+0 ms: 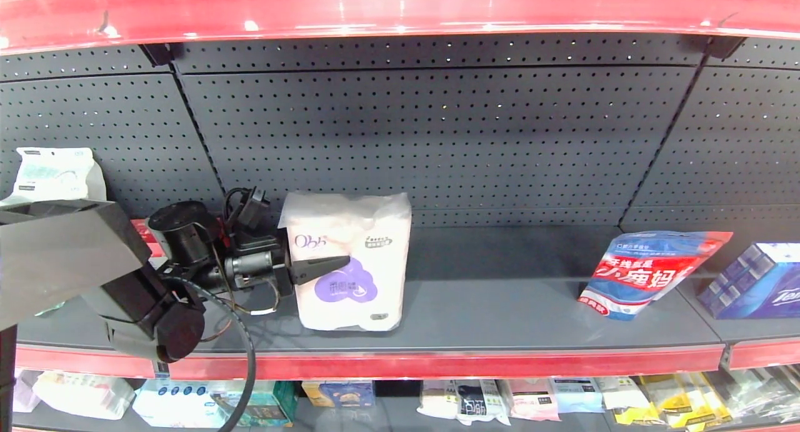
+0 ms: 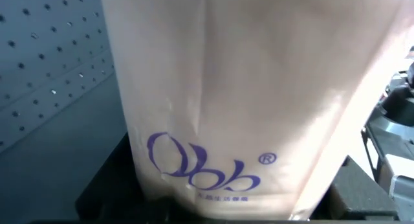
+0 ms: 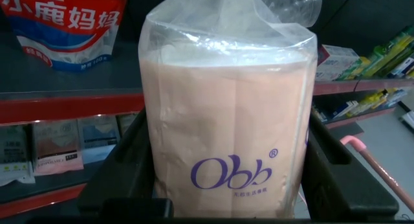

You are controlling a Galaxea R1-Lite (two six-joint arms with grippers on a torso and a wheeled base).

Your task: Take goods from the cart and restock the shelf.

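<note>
Left pincer point(image 1: 325, 264) pinches the toilet-roll pack point(image 1: 356, 232), which is held upright over the shelf point(image 1: 500, 313) left of middle, near the red front edge. Open room runs rightward to the blue-red pouch point(image 1: 650, 269). The right wrist view adds the right pincer point(image 3: 223, 140) pinching a second toilet-roll pack point(image 3: 226, 88), upright, out before the shelf's front edge.

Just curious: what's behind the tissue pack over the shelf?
Dark pegboard stands behind the tissue pack. The bit of shelf directly behind it is covered.

Bright overhead light: glare dots on the red shelf lip point(image 1: 400, 10), sheen on the pack point(image 3: 226, 107) wrap, soft shadows.
</note>
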